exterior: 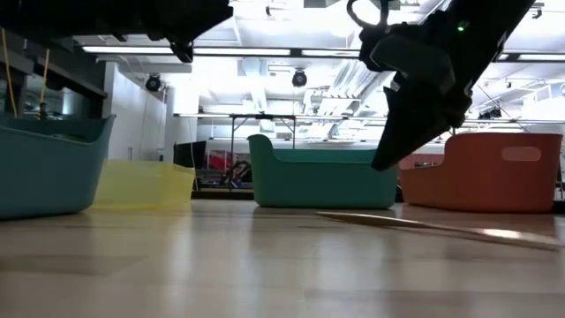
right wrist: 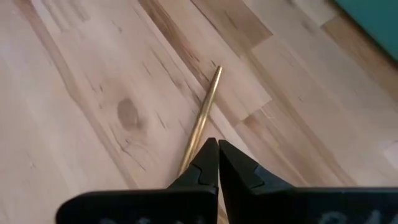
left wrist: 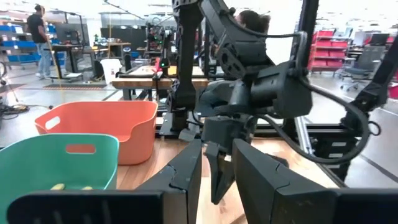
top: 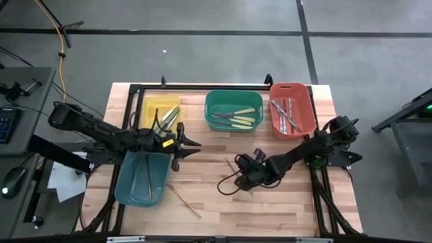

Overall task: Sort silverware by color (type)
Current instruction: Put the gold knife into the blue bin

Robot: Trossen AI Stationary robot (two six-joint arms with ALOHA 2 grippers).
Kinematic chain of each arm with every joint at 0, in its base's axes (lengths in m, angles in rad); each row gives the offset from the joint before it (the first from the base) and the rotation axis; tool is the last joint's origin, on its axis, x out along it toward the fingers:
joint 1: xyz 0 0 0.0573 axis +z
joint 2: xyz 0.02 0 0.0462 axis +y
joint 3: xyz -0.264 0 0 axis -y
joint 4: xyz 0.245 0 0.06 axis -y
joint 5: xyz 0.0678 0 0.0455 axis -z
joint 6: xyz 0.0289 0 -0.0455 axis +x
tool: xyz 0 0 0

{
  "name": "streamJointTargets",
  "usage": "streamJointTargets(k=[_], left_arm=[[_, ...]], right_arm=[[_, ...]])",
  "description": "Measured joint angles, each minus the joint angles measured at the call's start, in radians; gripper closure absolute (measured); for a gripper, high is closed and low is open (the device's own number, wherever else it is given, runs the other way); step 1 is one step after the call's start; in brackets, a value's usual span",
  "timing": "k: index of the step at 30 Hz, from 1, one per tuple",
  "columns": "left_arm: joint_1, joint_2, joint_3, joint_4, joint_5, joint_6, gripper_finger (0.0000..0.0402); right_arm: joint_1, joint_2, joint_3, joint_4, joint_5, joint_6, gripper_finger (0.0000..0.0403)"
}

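A thin tan wooden utensil [right wrist: 208,106] lies on the bare table [top: 270,202] near its middle. My right gripper [right wrist: 216,146] is shut just above the utensil's near end, which its fingers hide. In the low view its tips [exterior: 380,163] are clear of the table and nothing hangs from them. My left gripper [top: 192,145] points level toward the right arm, between the yellow bin [top: 150,108] and the blue bin [top: 128,185]. It is open, with nothing between its fingers [left wrist: 186,174]. Another tan utensil [top: 183,200] lies near the front edge.
The blue bin holds a wooden utensil [top: 148,177]. The yellow bin holds several utensils. The green bin [top: 212,101] holds yellow-handled ones, and the red bin [top: 307,108] holds silver ones. Free tabletop lies at the front right. A person [left wrist: 252,22] is visible behind the table.
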Motion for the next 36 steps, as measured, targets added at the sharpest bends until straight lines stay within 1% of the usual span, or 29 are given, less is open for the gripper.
streamJointTargets(k=[2, 4, 7, 11, 13, 17, 21, 23, 25, 30, 32, 34, 36], left_arm=[[-0.005, -0.026, 0.000, -0.031, 0.000, 0.000, 0.0319], [-0.007, -0.040, 0.000, -0.059, 0.000, 0.000, 0.0319], [-0.007, -0.050, 0.000, -0.094, 0.000, 0.000, 0.0319], [-0.007, -0.050, 0.000, -0.114, 0.000, 0.000, 0.0319], [-0.007, -0.048, 0.000, -0.114, 0.000, 0.000, 0.0319], [-0.007, -0.043, 0.000, -0.121, 0.000, -0.006, 0.0319], [-0.007, -0.007, 0.001, -0.122, 0.000, -0.018, 0.0319], [-0.005, 0.017, 0.001, -0.120, -0.001, -0.017, 0.0319], [0.001, 0.038, 0.001, -0.106, -0.005, -0.017, 0.0319], [0.012, 0.063, 0.001, -0.076, -0.008, -0.017, 0.0319], [0.015, 0.063, 0.001, -0.076, -0.008, -0.017, 0.0319], [0.015, 0.063, 0.001, -0.076, -0.008, -0.016, 0.0319], [0.015, 0.063, 0.001, -0.076, -0.008, -0.002, 0.0319]], right_arm=[[0.004, -0.002, 0.000, -0.001, 0.000, -0.006, 0.0400], [0.005, -0.002, 0.000, 0.001, -0.029, -0.005, 0.0401], [0.004, -0.002, 0.001, 0.034, -0.118, -0.007, 0.0402], [0.008, -0.002, 0.001, 0.063, -0.275, -0.018, 0.0402], [0.010, -0.002, 0.001, 0.062, -0.321, -0.018, 0.0403], [0.014, -0.004, 0.001, 0.059, -0.374, -0.016, 0.0403], [0.019, -0.004, 0.002, 0.039, -0.365, 0.035, 0.0399], [0.019, -0.004, 0.002, 0.039, -0.363, 0.048, 0.0387], [0.017, -0.004, 0.002, 0.046, -0.376, 0.049, 0.0363], [-0.005, -0.004, 0.002, 0.084, -0.448, 0.075, 0.0272], [-0.011, -0.004, 0.009, 0.089, -0.470, 0.076, 0.0245], [-0.012, 0.011, 0.047, 0.038, -0.458, 0.092, 0.0235], [-0.011, 0.044, 0.104, -0.057, -0.429, 0.096, 0.0234]])
